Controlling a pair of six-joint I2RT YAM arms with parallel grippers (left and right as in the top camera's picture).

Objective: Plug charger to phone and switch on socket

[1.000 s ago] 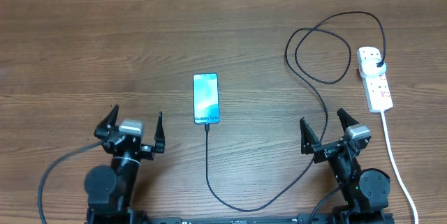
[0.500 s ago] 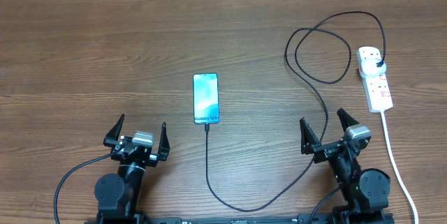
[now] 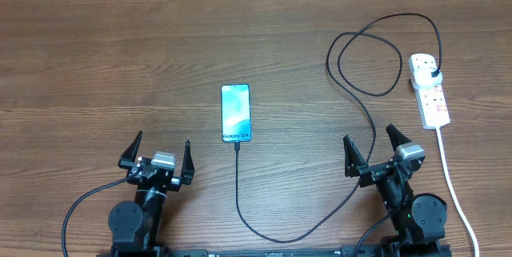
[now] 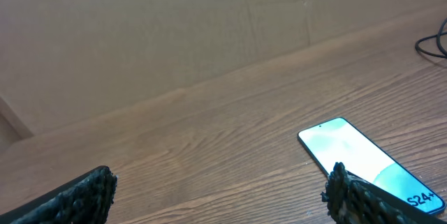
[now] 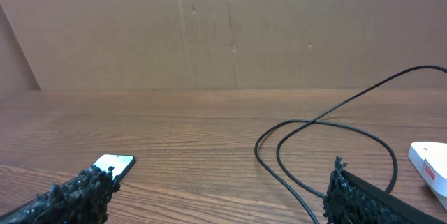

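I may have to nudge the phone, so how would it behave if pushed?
The phone lies flat on the wooden table, so it would probably slide rather than tip. Its slim, smooth body may be hard to pinch. The thin black cable at its lower edge lies in slack curves, so it likely just trails along.

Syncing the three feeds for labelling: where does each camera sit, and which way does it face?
Overhead: fixed above the brown wooden table, looking straight down; both arms show at the near edge, left jaws and right jaws open.
Left wrist: low behind the left jaws, facing the far wall; its fingertips frame the bottom.
Right wrist: likewise behind the right jaws; sees the thin black charger cable looping.
Shared: all three show the slim phone with its lit teal screen.
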